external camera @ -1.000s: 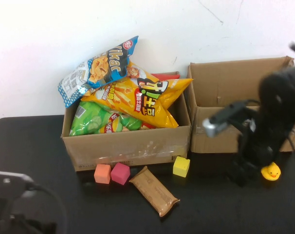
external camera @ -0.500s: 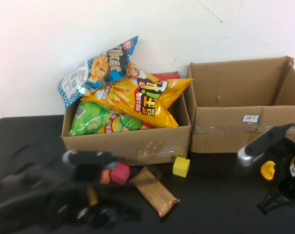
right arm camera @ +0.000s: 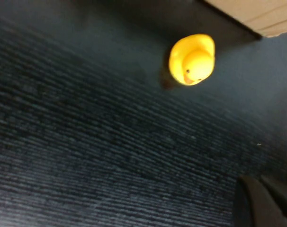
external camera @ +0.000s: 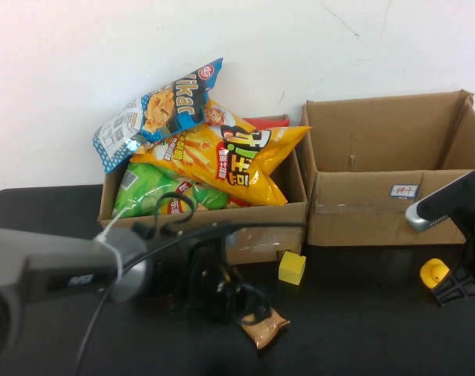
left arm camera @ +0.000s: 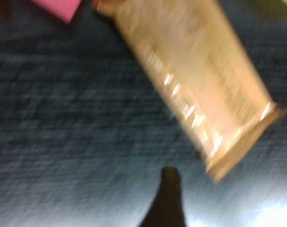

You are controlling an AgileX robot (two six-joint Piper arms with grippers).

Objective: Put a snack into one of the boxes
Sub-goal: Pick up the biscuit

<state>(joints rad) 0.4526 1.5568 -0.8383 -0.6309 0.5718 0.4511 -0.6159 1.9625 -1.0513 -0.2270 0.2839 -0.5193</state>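
Now our left gripper (external camera: pixel 245 301) hovers over the brown snack bar (external camera: pixel 265 326) near the desk's front edge; we cannot tell its opening. Our right gripper (external camera: pixel 466 282) sits near the right edge beside the yellow duck (external camera: pixel 433 272), shut and empty.

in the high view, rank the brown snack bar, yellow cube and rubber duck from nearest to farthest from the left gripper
The left gripper hangs low over the table's front middle; the right gripper sits at the far right.
1. Brown snack bar: right beside the left gripper, partly hidden by it.
2. Yellow cube: further right, before the full box.
3. Rubber duck: far right, by the right gripper.
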